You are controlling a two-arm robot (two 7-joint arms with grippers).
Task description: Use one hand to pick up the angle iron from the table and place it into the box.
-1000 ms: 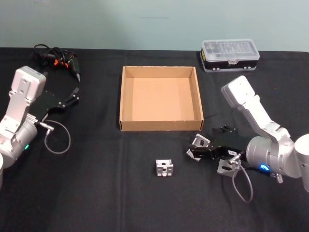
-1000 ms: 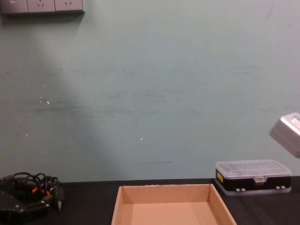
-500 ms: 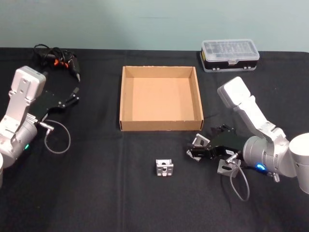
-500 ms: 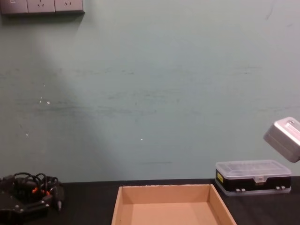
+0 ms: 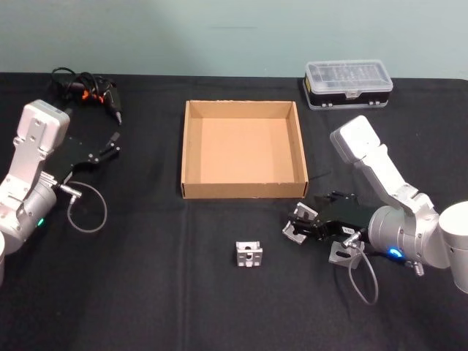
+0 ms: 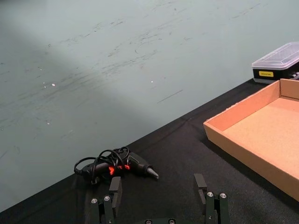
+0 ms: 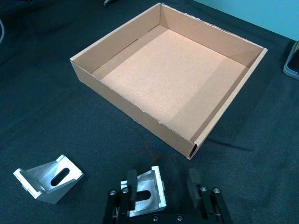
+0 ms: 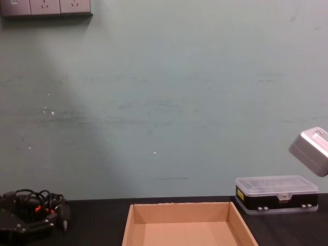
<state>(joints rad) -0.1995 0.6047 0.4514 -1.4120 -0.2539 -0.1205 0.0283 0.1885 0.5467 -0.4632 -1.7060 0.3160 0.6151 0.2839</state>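
angle iron [image 7: 145, 193]: low at the table [image 5: 146, 278], just off the near right corner of the box [image 5: 241, 189], slotted face up
right gripper [image 7: 162, 181]: I see its fingers spread either side of that piece, one touching it, a gap at the other; not clamped, I judge
second angle iron [image 5: 248, 254]: loose on the table, left of the right gripper, apart from it
box: empty, ahead and left of the right gripper, near
left gripper [image 6: 159, 189]: parked far left, fingers wide apart

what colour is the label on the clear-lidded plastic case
Yellow; the label sits on the case, clearest in the left wrist view.
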